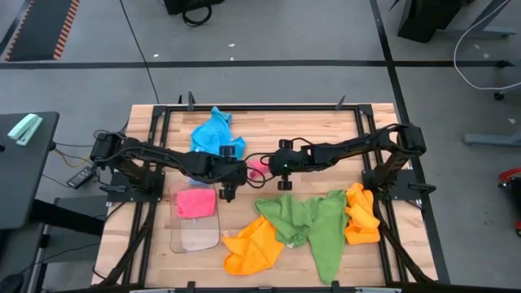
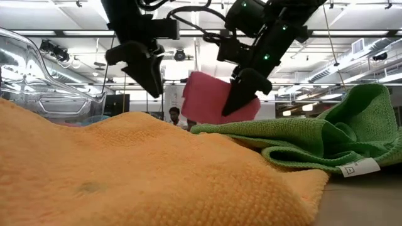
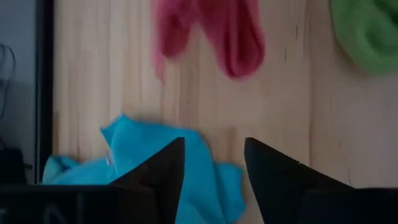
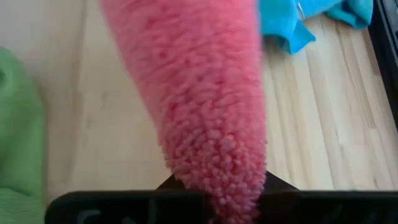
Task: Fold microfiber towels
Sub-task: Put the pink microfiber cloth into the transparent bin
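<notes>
Room: grey floor all round a wooden counter (image 1: 269, 122), with ceiling lights in the hall behind it in the low view.
Right gripper (image 1: 275, 163): clamped tight on a pink towel (image 2: 217, 97), which hangs lifted clear of the counter over its middle (the wrist view shows the cloth running straight out from between the fingers).
Left gripper (image 1: 230, 194): just beside the right gripper, fingers parted narrowly with nothing between them, pointing down near the hanging pink towel.
Blue towel (image 1: 213, 132): crumpled on the counter, on the far side of the left gripper.
Folded pink towel (image 1: 196, 202): lying flat in a clear plastic tray (image 1: 195, 236), just beside the left gripper on its outer side.
Green towels (image 1: 313, 224): spread loose on the near side of the right gripper.
Orange towels: one (image 1: 254, 244) rumpled beside the tray and touching the green, another (image 1: 361, 216) bunched against the green's other edge.
</notes>
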`<state>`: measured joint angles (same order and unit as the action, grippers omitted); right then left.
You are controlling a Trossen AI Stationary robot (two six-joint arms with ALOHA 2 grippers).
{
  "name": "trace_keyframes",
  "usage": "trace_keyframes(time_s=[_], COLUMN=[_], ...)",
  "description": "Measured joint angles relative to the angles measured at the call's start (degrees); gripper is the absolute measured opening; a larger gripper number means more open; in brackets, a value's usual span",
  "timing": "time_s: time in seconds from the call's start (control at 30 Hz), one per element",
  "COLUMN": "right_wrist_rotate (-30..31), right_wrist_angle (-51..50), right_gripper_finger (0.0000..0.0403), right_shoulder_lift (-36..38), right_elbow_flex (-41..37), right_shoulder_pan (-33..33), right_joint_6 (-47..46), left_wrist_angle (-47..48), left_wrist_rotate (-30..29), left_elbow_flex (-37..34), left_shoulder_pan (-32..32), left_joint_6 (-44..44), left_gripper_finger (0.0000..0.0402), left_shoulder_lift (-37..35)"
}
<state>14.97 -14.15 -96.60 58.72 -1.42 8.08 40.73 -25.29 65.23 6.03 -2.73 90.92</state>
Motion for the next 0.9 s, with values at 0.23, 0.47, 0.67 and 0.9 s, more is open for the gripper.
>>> trace_keyframes(time_s=[0.23,0.47,0.67,0.9], right_wrist_rotate=[0.81,1.03,0.93,0.46], right_wrist_angle=[-1.91,-6.9,-6.84,-4.37], right_gripper_finger=[0.0025,0.0025,0.0025,0.0026], right_shoulder_lift=[0.81,2.17,2.64,2.64], right_elbow_flex=[0.0,0.0,-0.02,-0.03], right_shoulder_pan=[1.55,1.65,2.94,3.09], right_joint_6=[-0.48,-1.68,-0.53,-0.41], left_wrist_angle=[3.34,9.22,15.84,24.18], left_wrist_rotate=[-0.11,3.12,16.92,17.24], left_elbow_flex=[0.02,0.04,0.05,0.06], left_shoulder_pan=[-0.72,-0.58,1.36,5.49], left_joint_6=[0.6,2.91,10.01,19.07], left_gripper_finger=[0.014,0.0114,0.0108,0.0134], left_shoulder_lift=[-1.7,-6.69,-10.7,-12.31])
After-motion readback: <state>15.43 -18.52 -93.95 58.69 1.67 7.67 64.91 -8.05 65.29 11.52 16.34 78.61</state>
